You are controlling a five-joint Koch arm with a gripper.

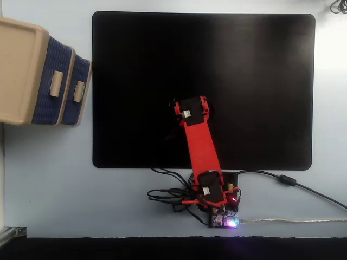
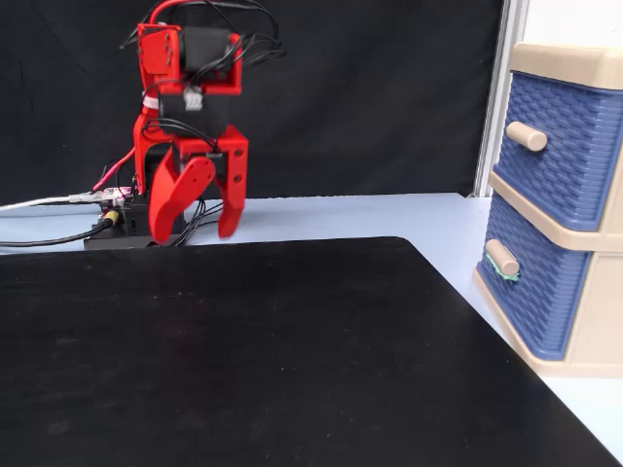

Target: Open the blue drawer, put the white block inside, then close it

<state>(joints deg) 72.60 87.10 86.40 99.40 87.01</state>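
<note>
- end effector (image 2: 198,230): far left in a fixed view, hanging off the red arm above the back edge of the black mat (image 2: 243,341). The jaws are spread fairly wide with nothing between them, so it's empty.
- white block: can't spot it in either fixed view. There's nothing under or beside the end effector and nothing on the mat, so no call on where it sits. My guess is a tiny studded brick will be light, hard and a bit slick. I'd pinch it across the flat long sides, not over the studs.
- worktop (image 2: 341,209): bare pale strip behind the mat, running rightwards from the end effector towards the cabinet.
- blue drawer (image 2: 540,302): well off to the right of the end effector and lower than it. It's the bottom one in the beige cabinet (image 2: 584,63) and it's shut.
  - It looks like stiff woven-pattern plastic, so probably light and easy-sliding.
  - The spot to grab is its small beige handle (image 2: 501,258), a stubby peg sticking out the front. Close on it crosswise and pull straight out.
  - The cabinet looks light too, so I'd bet it may skate along the worktop if the pull is jerky.
- upper drawer (image 2: 574,146): directly above the blue drawer and also shut. Not the one we want.
</note>
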